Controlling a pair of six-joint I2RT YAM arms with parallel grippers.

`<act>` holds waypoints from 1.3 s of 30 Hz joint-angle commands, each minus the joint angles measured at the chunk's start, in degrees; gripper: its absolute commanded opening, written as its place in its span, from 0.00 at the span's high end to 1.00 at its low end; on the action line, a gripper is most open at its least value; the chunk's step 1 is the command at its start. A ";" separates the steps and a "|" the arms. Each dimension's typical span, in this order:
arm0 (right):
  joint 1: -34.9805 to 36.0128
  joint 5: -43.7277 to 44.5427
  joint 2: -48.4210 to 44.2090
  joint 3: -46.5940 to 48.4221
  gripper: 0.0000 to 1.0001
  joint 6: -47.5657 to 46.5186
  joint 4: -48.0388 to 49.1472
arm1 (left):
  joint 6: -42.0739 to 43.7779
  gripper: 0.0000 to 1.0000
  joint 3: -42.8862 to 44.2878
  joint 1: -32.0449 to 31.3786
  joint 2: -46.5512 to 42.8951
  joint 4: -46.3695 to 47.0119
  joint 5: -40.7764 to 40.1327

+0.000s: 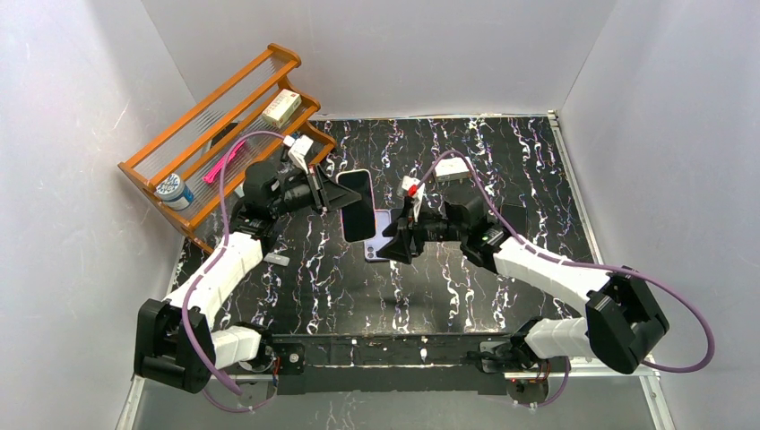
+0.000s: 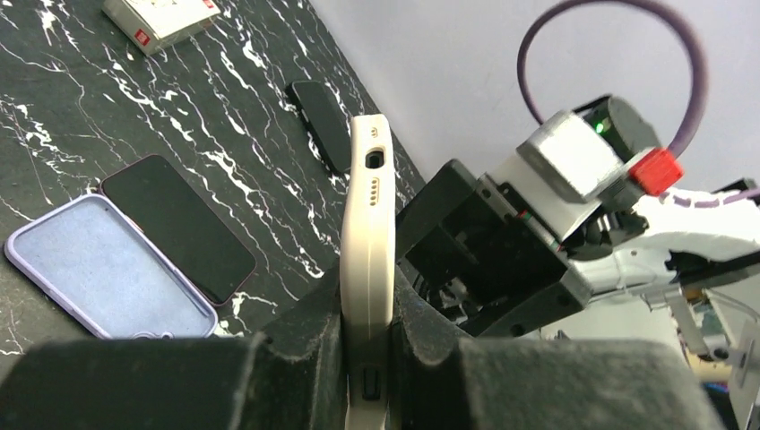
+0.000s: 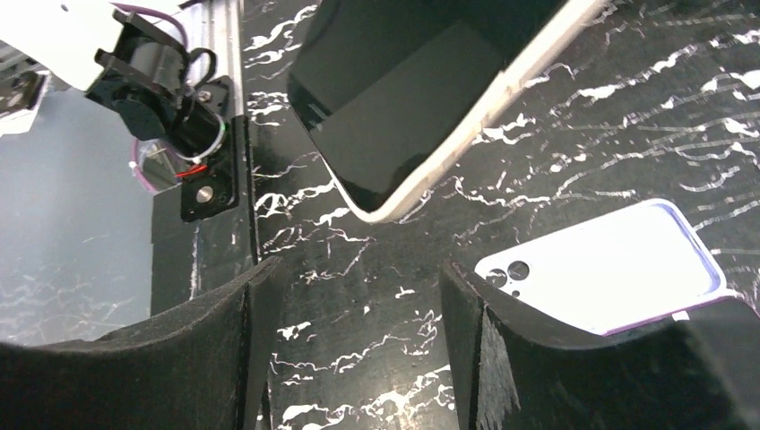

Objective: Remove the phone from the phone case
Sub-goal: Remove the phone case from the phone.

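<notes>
Left wrist view, left hand (image 2: pixel 367 354) clamped on phone in cream case (image 2: pixel 368 224), held edge-up above desk (image 2: pixel 224 107), right hand (image 3: pixel 354 349) fingers apart just beside it, empty lavender case (image 2: pixel 99 269) and bare phone (image 2: pixel 179 224) flat on desk.

White walls (image 1: pixel 403 54), black marbled tabletop (image 1: pixel 358 296) (white veins), wooden rack (image 1: pixel 208 111)

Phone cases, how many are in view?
2: a cream case on the phone clamped in the left gripper, and an empty lavender case lying on the table. More may be hidden.
</notes>
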 commanded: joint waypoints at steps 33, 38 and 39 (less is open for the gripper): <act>-0.20 -19.49 7.29 10.10 0.61 -4.72 2.72 | 1.20 1.00 3.65 -1.16 -4.08 3.92 13.76; -0.19 -19.75 7.54 11.00 0.70 -6.01 1.47 | 0.90 1.00 3.71 -2.29 -3.73 4.40 13.79; -0.14 -19.82 7.58 11.33 0.70 -6.16 1.15 | 0.82 1.00 3.74 -2.36 -3.64 4.48 13.77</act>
